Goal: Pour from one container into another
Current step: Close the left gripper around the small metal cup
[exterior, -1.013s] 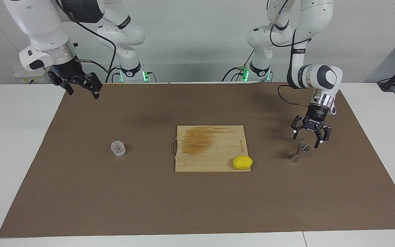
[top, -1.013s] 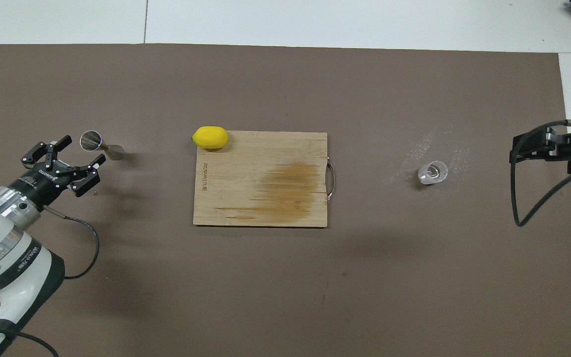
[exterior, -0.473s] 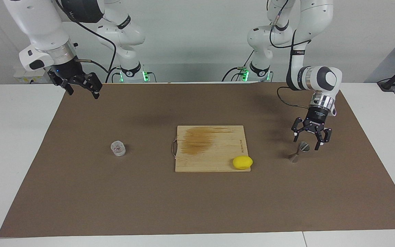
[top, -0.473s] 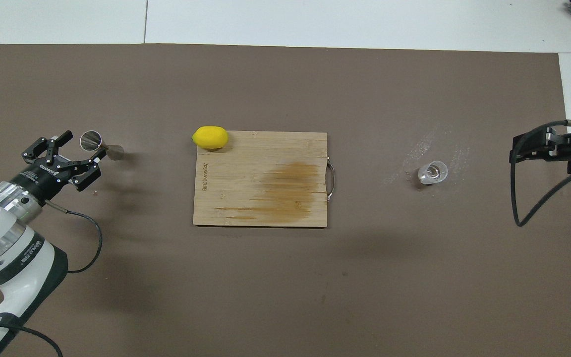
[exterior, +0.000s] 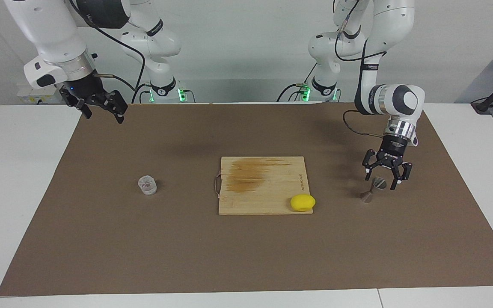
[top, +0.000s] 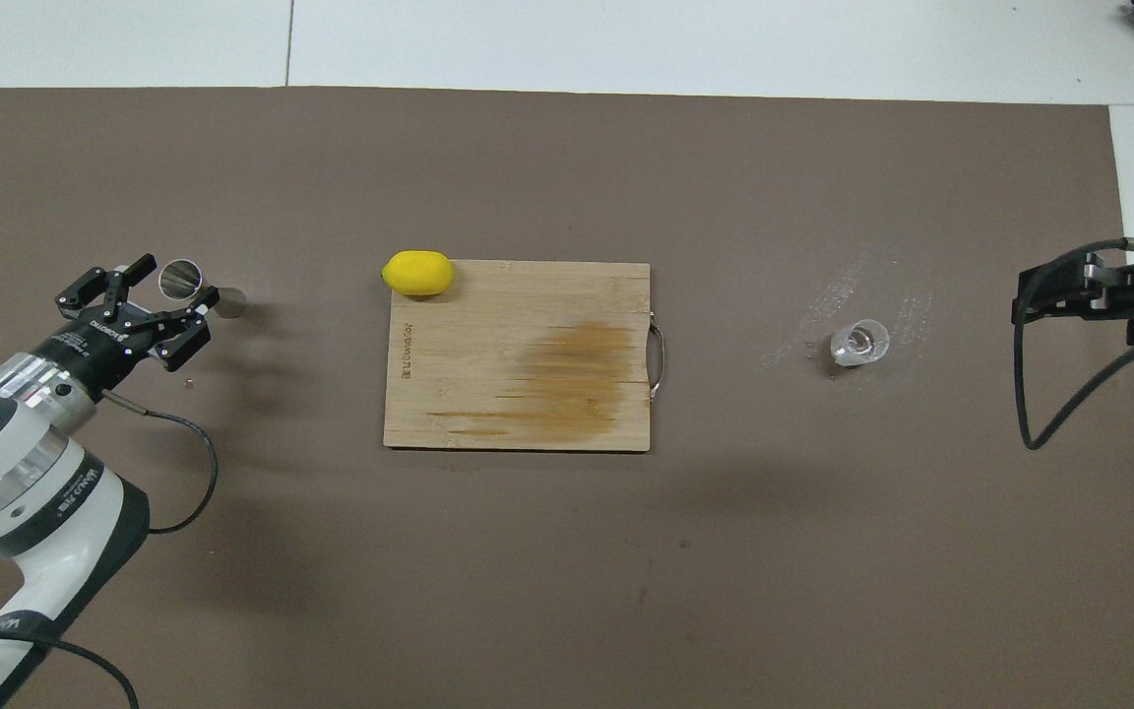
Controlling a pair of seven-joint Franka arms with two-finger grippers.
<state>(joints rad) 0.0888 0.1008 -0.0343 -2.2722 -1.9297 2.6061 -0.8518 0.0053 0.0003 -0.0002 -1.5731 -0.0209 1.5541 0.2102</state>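
2 open left gripper [exterior: 381, 180] fingers straddle the jigger [exterior: 373, 189].

Lemon [exterior: 302, 202] on board [exterior: 263, 185] corner

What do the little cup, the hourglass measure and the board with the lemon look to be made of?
Cup: clear glass, see-through with bright glints. Measure: probably steel, silver-grey with a mirror-like mouth. Board: pale wood, perhaps bamboo, showing straight grain and a brown stain.

One camera sits high across the table [exterior: 24, 179], facing both robots. The other looks steeply down from above the robots' end. Both take in the brown mat [top: 567, 571] and the left gripper [exterior: 380, 179] over it.
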